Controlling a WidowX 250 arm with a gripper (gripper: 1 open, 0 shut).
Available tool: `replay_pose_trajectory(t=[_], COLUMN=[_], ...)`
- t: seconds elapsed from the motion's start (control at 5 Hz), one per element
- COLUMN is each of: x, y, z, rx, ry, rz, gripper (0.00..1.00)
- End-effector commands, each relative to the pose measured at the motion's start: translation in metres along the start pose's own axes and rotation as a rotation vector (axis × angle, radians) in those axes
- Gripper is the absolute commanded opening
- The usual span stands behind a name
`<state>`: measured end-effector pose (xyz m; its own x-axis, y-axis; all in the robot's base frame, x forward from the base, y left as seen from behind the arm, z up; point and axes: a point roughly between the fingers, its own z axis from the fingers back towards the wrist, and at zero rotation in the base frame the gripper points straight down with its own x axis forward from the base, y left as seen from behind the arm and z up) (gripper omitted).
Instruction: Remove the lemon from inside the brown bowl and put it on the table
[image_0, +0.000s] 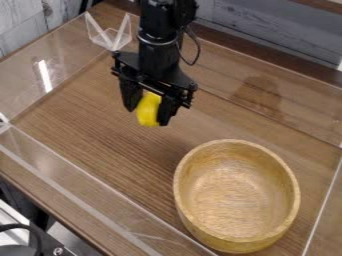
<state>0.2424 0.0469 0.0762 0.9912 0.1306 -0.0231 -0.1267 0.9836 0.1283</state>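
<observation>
I've got the tool (150, 106) clamped on the lemon (148, 111), long axis vertical, up-left of the brown bowl (238, 195); bare counter (94, 140) directly below.

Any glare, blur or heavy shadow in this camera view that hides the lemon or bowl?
Camera view: low resolution, soft throughout; pale glare streaks on the acrylic walls and a dull sheen on the table; the lemon in the hand and the bowl stay readable; shadows are faint.
</observation>
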Motion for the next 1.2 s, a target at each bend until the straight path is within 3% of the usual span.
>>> replay_pose_trajectory(t=[0.0, 0.4, 0.6, 1.0], x=[0.0056, 0.0075, 0.0082, 0.0142], y=[0.0054, 0.0082, 0.009, 0.0103], z=[0.0041, -0.002, -0.0043, 0.0041], rx=[-0.002, -0.011, -0.016, -0.047], ry=[-0.032, -0.021, -0.016, -0.01], rz=[0.009, 0.013, 0.016, 0.03], gripper=[0.0, 0.0, 1.0, 1.0])
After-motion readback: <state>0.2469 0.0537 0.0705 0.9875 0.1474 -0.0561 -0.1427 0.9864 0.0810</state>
